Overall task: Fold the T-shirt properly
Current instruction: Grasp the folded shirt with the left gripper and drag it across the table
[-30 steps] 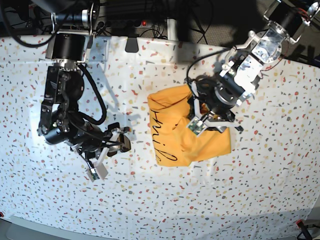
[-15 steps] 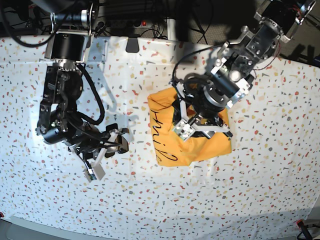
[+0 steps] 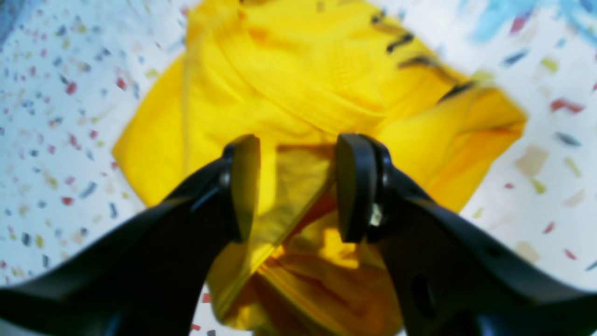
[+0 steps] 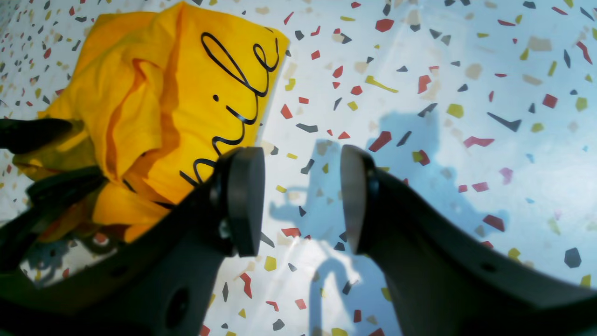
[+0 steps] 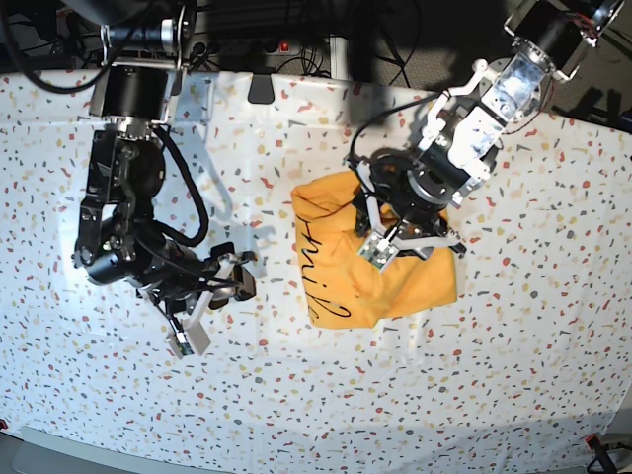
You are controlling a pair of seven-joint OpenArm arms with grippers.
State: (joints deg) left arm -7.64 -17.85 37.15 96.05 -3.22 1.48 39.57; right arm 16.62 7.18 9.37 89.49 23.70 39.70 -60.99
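Note:
The T-shirt (image 5: 341,259) lies as a rumpled, roughly square mustard-yellow bundle in the middle of the table, with black handwriting along its left edge. My left gripper (image 5: 412,245) hovers over the bundle's right half. In the left wrist view it (image 3: 298,144) stands open, and the creased T-shirt (image 3: 289,79) fills the view under it with nothing pinched between the pads. My right gripper (image 5: 223,299) is to the left of the shirt, apart from it. In the right wrist view it (image 4: 301,158) is open over bare tabletop, with the T-shirt (image 4: 186,93) ahead on the left.
The table (image 5: 513,375) wears a white cloth speckled with coloured flecks. Cables and a power strip (image 5: 281,44) run along the far edge. The left arm's body (image 5: 494,99) reaches in from the back right, and the right arm (image 5: 128,168) from the back left.
The left gripper swung left over the T-shirt while turning at the wrist, then came back a little to the right. The bundle keeps its shape. The right arm has barely moved.

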